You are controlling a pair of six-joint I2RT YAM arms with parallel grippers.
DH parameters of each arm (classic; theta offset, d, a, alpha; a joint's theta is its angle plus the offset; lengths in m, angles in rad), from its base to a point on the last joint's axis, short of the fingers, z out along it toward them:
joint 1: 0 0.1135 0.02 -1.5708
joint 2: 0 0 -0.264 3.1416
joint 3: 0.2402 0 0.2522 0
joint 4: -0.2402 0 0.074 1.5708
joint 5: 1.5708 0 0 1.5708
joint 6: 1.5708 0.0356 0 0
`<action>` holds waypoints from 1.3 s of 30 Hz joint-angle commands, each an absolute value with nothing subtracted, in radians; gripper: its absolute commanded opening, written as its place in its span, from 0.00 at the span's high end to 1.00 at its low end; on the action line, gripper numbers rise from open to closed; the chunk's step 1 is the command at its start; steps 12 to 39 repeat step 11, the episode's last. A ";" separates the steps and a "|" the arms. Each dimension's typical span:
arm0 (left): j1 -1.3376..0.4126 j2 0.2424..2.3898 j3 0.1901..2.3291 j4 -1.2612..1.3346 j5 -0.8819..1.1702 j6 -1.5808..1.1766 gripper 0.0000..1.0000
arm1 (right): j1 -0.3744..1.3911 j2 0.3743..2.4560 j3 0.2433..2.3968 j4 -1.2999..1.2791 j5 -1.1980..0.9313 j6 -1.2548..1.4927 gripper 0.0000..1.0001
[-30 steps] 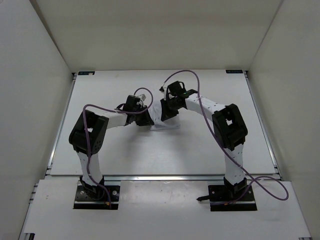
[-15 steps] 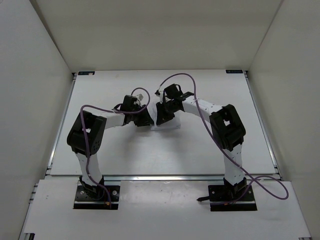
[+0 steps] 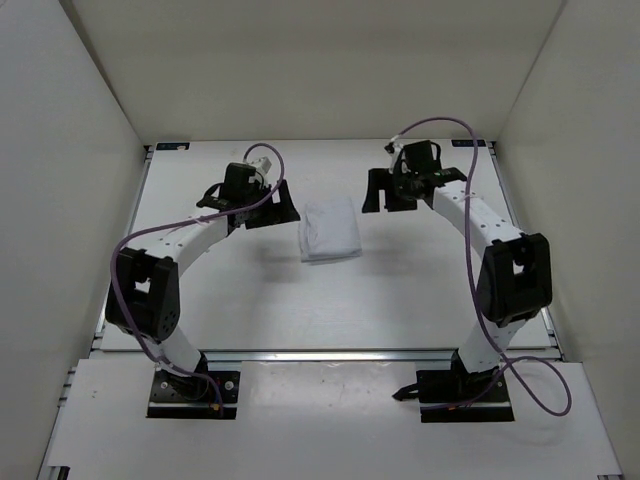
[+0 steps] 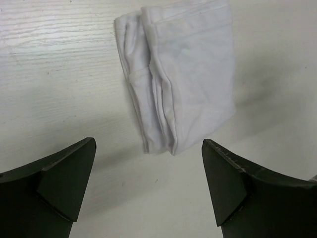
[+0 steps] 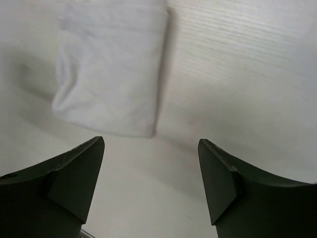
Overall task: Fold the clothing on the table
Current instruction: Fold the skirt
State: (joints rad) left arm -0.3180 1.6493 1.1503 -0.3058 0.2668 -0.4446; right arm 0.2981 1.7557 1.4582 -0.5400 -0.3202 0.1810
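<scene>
Item — the clothing (image 3: 331,229): we record one small white fabric piece, folded into a compact, roughly rectangular packet. It is faintly wrinkled, and its layered edges show along one side in the left wrist view.

Location: it lies flat on the table (image 3: 400,300), in the far half, about midway between the side rails.

Left gripper (image 3: 268,207): near the packet's left edge, apart from it. Its jaws are spread wide with nothing held.

Right gripper (image 3: 383,192): to the packet's right, a little farther off. Its jaws are likewise parted and hold nothing.

Each wrist view shows dark fingers framing the cloth without contact — how high they hang we cannot tell.

Surroundings: purple cables (image 3: 150,235) loop along both arms, and white walls (image 3: 60,150) enclose the table.
</scene>
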 commanded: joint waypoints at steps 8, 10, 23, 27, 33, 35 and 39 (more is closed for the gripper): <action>-0.413 1.379 0.986 -0.442 0.023 -0.341 0.01 | 0.144 1.421 1.003 -0.424 -0.308 0.161 0.21; -0.408 1.346 0.947 -0.475 0.028 -0.334 0.01 | 0.137 1.384 0.938 -0.414 -0.310 0.169 0.20; -0.405 1.333 0.940 -0.489 0.011 -0.325 0.01 | 0.129 1.359 0.927 -0.420 -0.314 0.170 0.19; -0.405 1.333 0.940 -0.489 0.011 -0.325 0.01 | 0.129 1.359 0.927 -0.420 -0.314 0.170 0.19; -0.405 1.333 0.940 -0.489 0.011 -0.325 0.01 | 0.129 1.359 0.927 -0.420 -0.314 0.170 0.19; -0.405 1.333 0.940 -0.489 0.011 -0.325 0.01 | 0.129 1.359 0.927 -0.420 -0.314 0.170 0.19; -0.405 1.333 0.940 -0.489 0.011 -0.325 0.01 | 0.129 1.359 0.927 -0.420 -0.314 0.170 0.19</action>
